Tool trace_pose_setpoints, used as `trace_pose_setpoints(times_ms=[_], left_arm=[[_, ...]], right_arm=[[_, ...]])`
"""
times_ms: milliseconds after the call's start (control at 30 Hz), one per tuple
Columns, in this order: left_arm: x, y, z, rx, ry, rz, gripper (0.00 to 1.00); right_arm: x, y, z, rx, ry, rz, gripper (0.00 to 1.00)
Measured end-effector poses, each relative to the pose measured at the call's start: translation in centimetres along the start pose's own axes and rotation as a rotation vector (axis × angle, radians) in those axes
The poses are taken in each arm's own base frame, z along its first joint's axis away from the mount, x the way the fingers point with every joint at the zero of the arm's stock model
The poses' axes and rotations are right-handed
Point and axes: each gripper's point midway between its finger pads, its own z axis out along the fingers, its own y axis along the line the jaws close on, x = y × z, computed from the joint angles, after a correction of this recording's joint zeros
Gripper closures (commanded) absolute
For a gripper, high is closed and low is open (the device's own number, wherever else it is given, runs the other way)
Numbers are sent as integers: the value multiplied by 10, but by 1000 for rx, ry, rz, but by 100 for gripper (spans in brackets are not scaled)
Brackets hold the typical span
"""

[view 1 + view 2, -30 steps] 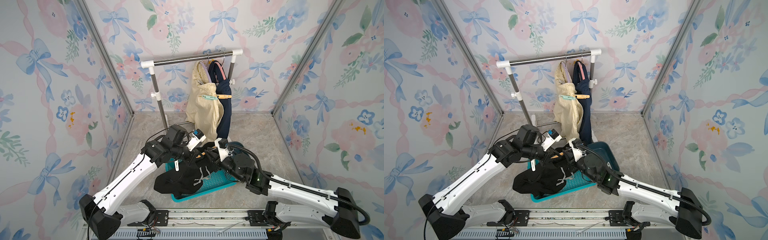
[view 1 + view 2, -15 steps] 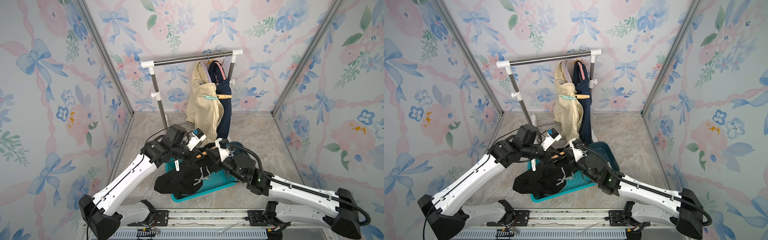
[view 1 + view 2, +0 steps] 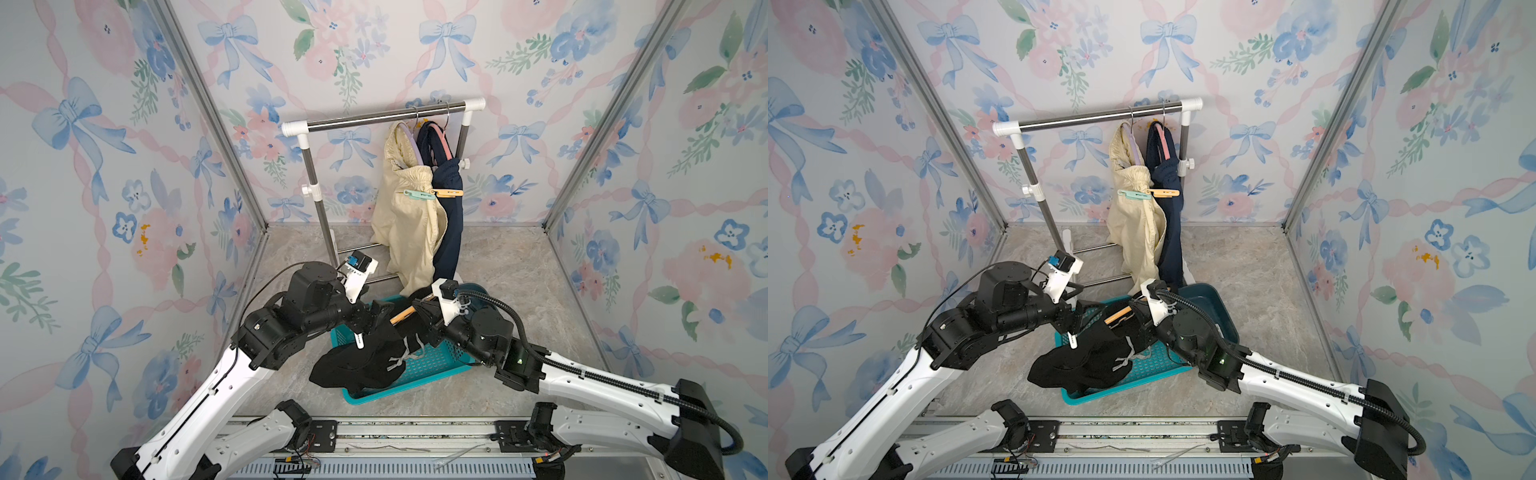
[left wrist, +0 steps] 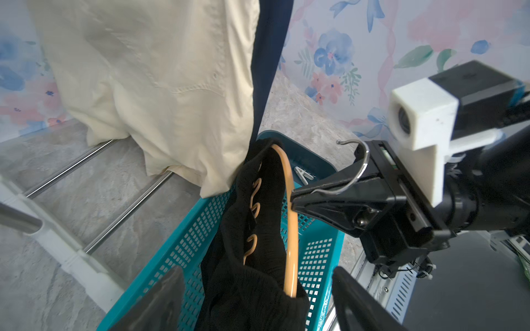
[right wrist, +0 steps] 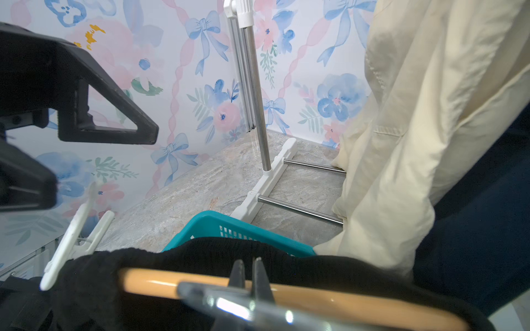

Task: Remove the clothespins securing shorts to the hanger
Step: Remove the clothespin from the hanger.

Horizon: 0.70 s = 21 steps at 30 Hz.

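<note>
Shorts, black knit, drape the orange hanger that right jaws pinch; left jaws gape.

Three shorts, three clothespins, three hangers, one basket, one bin

Black shorts: thick matt knit cloth, slightly fuzzy.
Hanger: smooth, glossy orange-tan plastic. Its hook is thin polished metal wire that catches the light.
Basket: teal perforated plastic with a faint sheen.
White clothespin: smooth plastic.
Cream shorts: light woven cloth, matt and creased.
Navy shorts: matt cloth.
Rack rail: brushed metal with white plastic joints.
My left fingers: matt black plastic, a little grainy.
Floor: stone-look and dull.
</note>
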Motion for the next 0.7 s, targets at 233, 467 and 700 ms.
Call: trace_pose_setpoints(times_ms=[233,467,700], left_arm=[[10,23,-41,-87,-127,-153,3],[46,42,-19,-88,-16,-298,4],[58,31,-5,21,60,-374,15]], right_arm=[[-4,-5,0,0,-10,22,100],[-8,-8,-2,-2,-18,39,100],[-8,-10,-3,-2,-21,53,100]])
